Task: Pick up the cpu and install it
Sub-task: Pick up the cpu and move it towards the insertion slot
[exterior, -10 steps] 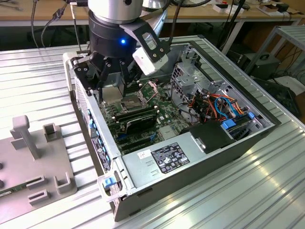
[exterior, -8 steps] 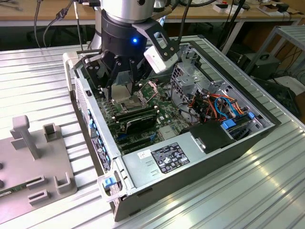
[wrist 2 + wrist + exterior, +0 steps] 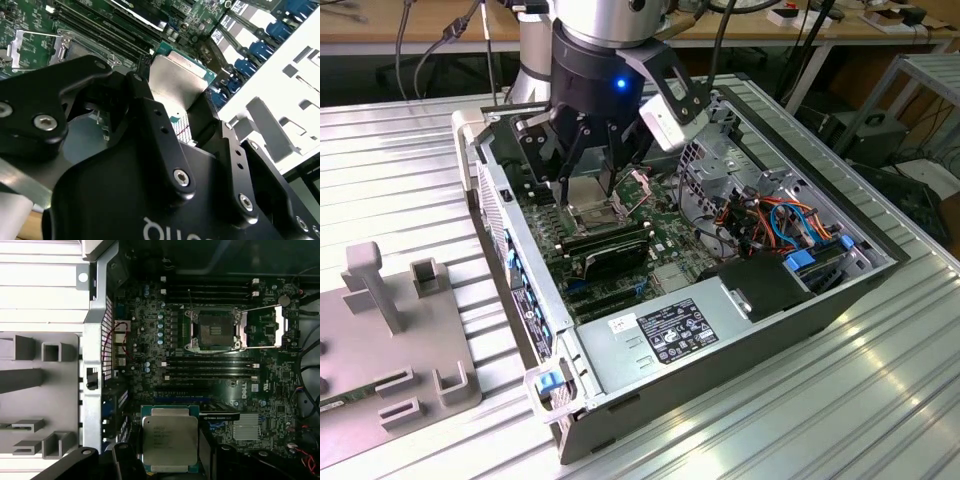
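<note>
The cpu (image 3: pixel 170 440) sits clamped between the fingertips of the gripper (image 3: pixel 170 456), metal top facing the camera in the first wrist view. The second wrist view shows the same grip, the black fingers (image 3: pixel 146 100) pressing on opposite edges of the chip (image 3: pixel 176 80). So the pick-up looks done. The chip is off the board and carried inside the open computer case (image 3: pixel 720 345).

The install is not done. The socket (image 3: pixel 212 330) is bare, and its metal load frame (image 3: pixel 267 327) is swung open to one side. Seen from the gripper, the socket lies beyond the fingertips, past a bank of memory slots (image 3: pixel 210 367), well apart from the chip. In the exterior view the gripper (image 3: pixel 588 178) hangs low over the motherboard (image 3: pixel 665 235), with the socket area just under it. I judge the task roughly halfway, with seating and latching left.
</note>
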{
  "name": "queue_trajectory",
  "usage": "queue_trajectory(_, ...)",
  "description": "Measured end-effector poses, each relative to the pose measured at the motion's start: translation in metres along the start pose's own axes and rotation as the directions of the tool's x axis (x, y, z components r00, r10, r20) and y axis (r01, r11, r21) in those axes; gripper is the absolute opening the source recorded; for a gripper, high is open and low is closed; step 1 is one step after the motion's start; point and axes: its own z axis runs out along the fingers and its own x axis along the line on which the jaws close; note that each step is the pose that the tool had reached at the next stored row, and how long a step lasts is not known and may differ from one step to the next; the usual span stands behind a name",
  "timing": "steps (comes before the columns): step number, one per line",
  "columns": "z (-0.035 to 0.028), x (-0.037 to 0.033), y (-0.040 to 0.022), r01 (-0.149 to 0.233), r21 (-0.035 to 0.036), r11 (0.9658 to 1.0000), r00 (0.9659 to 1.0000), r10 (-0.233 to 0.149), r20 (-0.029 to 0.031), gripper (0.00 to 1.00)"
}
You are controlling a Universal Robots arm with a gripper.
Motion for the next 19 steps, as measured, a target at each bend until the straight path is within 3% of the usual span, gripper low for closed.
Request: queue_trajectory(19,0.0004,-0.0301,-0.0002,0.000,0.0000,1.0000,1.0000,0.000,-0.0001,0.55)
